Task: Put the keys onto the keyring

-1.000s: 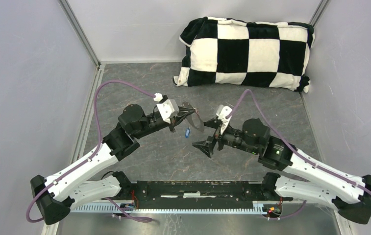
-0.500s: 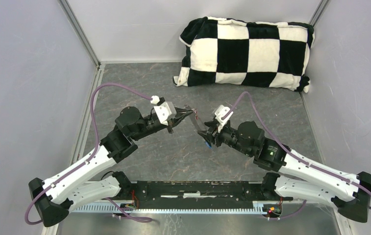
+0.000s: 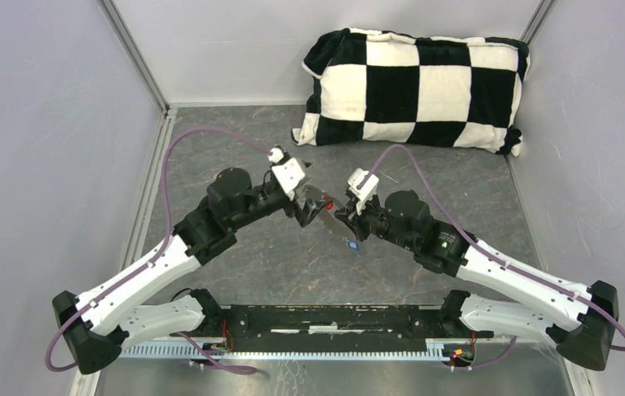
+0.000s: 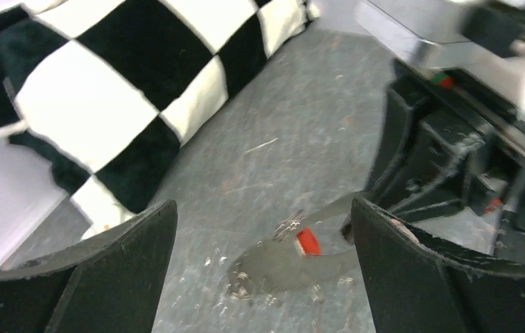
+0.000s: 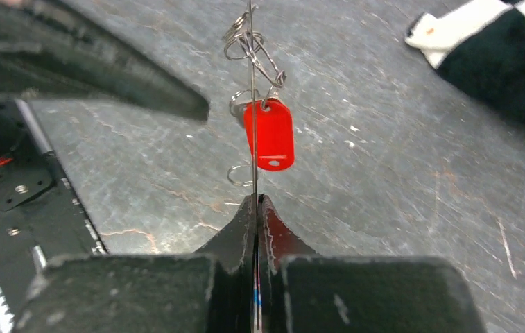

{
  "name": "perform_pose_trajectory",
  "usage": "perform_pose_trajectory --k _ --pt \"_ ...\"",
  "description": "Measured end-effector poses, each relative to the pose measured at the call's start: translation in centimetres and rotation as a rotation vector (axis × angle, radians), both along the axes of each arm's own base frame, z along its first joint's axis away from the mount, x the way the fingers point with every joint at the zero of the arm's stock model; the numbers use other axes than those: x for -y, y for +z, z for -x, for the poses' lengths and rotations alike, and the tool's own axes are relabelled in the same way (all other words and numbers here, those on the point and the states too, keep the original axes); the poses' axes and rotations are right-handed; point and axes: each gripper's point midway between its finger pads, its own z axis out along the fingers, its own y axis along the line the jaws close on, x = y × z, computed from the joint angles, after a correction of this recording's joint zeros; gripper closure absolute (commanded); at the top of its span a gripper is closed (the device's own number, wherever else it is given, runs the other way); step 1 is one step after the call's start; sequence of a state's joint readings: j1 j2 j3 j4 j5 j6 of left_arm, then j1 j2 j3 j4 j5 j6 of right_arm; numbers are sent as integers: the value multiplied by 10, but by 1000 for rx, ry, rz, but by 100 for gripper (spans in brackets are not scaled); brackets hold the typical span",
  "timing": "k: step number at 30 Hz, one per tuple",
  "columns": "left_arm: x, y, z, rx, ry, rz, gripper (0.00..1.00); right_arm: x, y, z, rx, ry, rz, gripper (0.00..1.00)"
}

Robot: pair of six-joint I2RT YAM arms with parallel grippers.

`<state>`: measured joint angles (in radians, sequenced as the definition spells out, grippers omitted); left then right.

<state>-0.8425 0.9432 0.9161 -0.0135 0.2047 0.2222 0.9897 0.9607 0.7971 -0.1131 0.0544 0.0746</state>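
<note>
One red key (image 5: pixel 268 133) against floppy grey keyring (image 4: pixel 272 263) (thin band).

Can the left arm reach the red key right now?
Probably yes. The left gripper is open, with the red key ahead between its fingers and nothing blocking; the right gripper only pinches the keyring beside it.

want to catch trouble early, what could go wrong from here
The right fingers are shut on the thin, floppy keyring, which could slip out. The left fingers are open with the right ones close ahead; closing in could bump them. The red key hangs loose and may swing.
</note>
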Motion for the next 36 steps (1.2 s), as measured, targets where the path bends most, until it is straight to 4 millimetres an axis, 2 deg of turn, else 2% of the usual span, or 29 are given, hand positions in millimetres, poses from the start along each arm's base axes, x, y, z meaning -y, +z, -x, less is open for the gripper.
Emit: perform_pose_trajectory --k 2,5,8,10,12,15,17,20,23,27,29,31,33,35,36 --pt "-4 -1 -18 -41 75 -46 0 7 -4 -11 -20 -26 34 99" --pt "-16 -1 -59 -135 201 -124 0 29 -16 -39 -57 -112 85 99" --pt "-47 1 -124 -267 363 -213 0 57 -40 -73 -116 -214 158 100" --pt "-67 -10 -156 -358 439 -276 0 69 -56 -91 -148 -258 222 99" --pt "-90 -35 -175 -472 500 -350 0 77 -73 -109 -169 -282 306 99" --pt "-121 -78 -172 -643 546 -456 0 74 -79 -131 -156 -277 410 99" --pt "-139 -94 -164 -719 573 -495 0 67 -73 -150 -115 -279 456 100" --pt "-162 -100 -159 -772 617 -506 0 61 -68 -173 -42 -295 526 99" --pt "-181 -105 -158 -798 651 -510 0 56 -86 -184 19 -311 656 99" --pt "-195 -125 -145 -848 670 -529 0 44 -136 -178 62 -287 875 99" --pt "-197 -133 -137 -867 669 -541 0 35 -159 -165 88 -252 976 99" --pt "-199 -139 -130 -880 667 -551 0 26 -170 -153 124 -224 1044 96" --pt "-200 -141 -128 -879 667 -555 0 12 -174 -141 168 -208 1080 83" --pt "-201 -142 -127 -874 669 -557 0 -1 -178 -132 188 -196 1078 62" --pt "-201 -143 -127 -873 670 -558 0 -7 -182 -126 191 -189 1075 56"
